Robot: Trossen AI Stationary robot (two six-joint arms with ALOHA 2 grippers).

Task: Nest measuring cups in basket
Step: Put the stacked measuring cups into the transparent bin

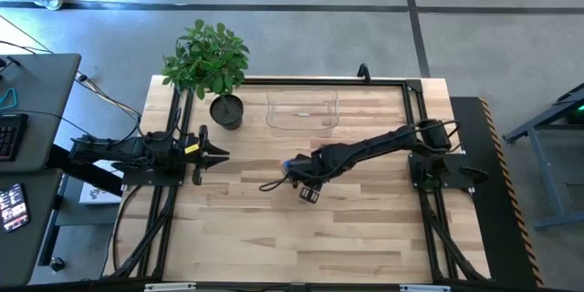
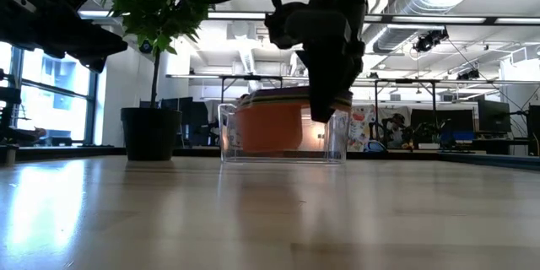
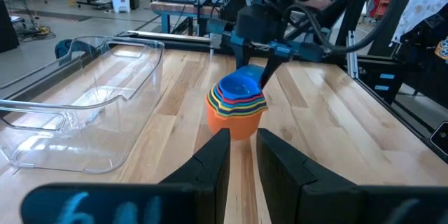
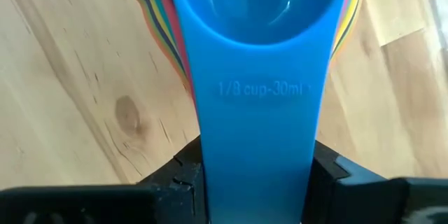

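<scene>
The measuring cups [image 3: 238, 105] are nested in one stack, orange outermost and blue [image 4: 252, 0] on top, with coloured rims between. My right gripper [image 3: 269, 70] is shut on the stack's handle, over the middle of the table [image 1: 299, 172]. In the low view the stack [image 2: 268, 122] hangs in front of the basket [image 2: 283, 148]. The clear basket [image 1: 303, 109] stands by the far edge with nothing in it. My left gripper [image 1: 214, 155] waits open at the table's left, pointing at the stack. My right gripper has the blue cup's flat handle [image 4: 257, 147] between its two fingers [image 4: 178, 175], one at each long edge, with the other handles hidden under it. It comes from above, slanting from the table's right. The stack stays upright, and the low view shows it lifted just clear of the table.
A potted plant in a dark round pot [image 1: 226, 109] stands left of the basket near the far edge. A black metal frame [image 1: 415, 100] runs along the table's sides. Bare wood [image 1: 301, 237] lies toward the near edge.
</scene>
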